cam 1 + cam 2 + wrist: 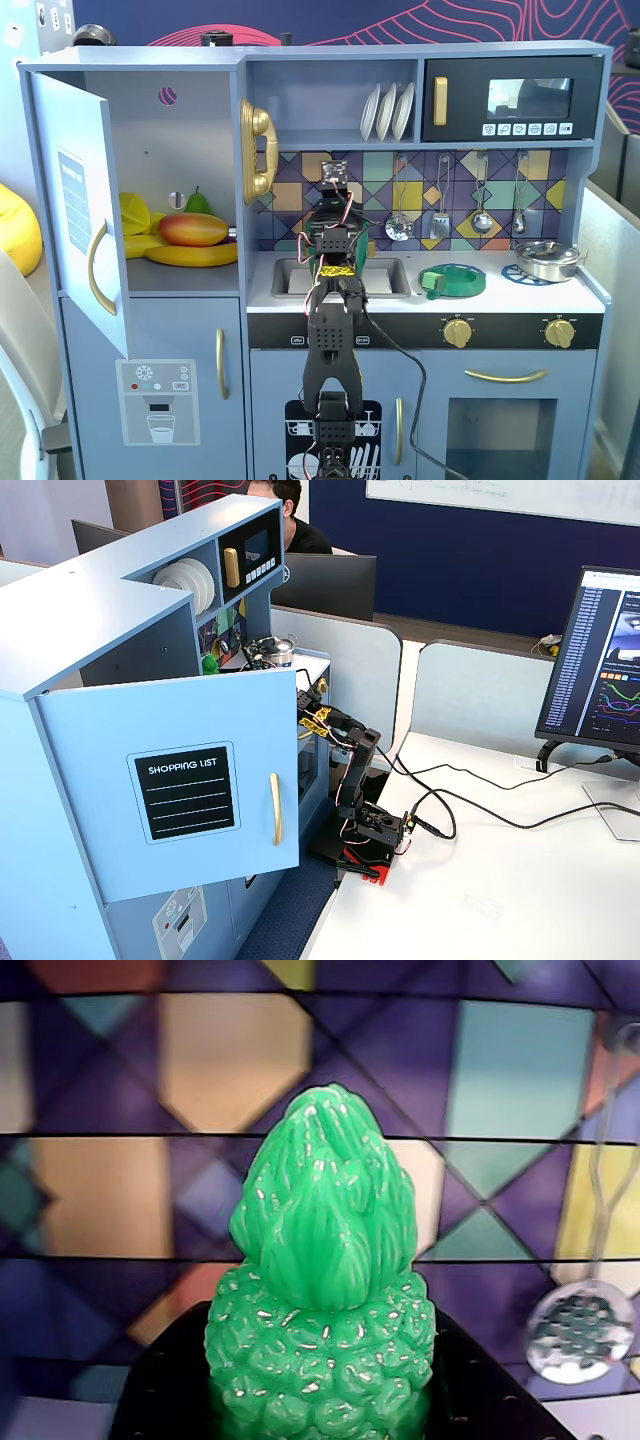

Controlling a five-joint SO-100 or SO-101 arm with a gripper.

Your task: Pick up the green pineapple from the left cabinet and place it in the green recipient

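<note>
In the wrist view my gripper (320,1405) is shut on the green pineapple (325,1290). Its black jaws press the bumpy body from both sides, and the leafy crown points up at the tiled back wall. In a fixed view the gripper (335,198) is raised above the sink, and the wrist hides the pineapple. In another fixed view the pineapple (209,664) shows as a small green spot past the door's edge. The left cabinet (180,130) stands with its door (75,205) open. The green recipient (452,281) sits on the counter to the right of the sink.
A mango (193,229), bananas (190,255) and a pear (198,203) lie in the cabinet. A gold phone (257,150) hangs beside it. Utensils (440,215) hang on the back wall. A steel pan (546,259) sits at the far right. The sink (300,272) is below the arm.
</note>
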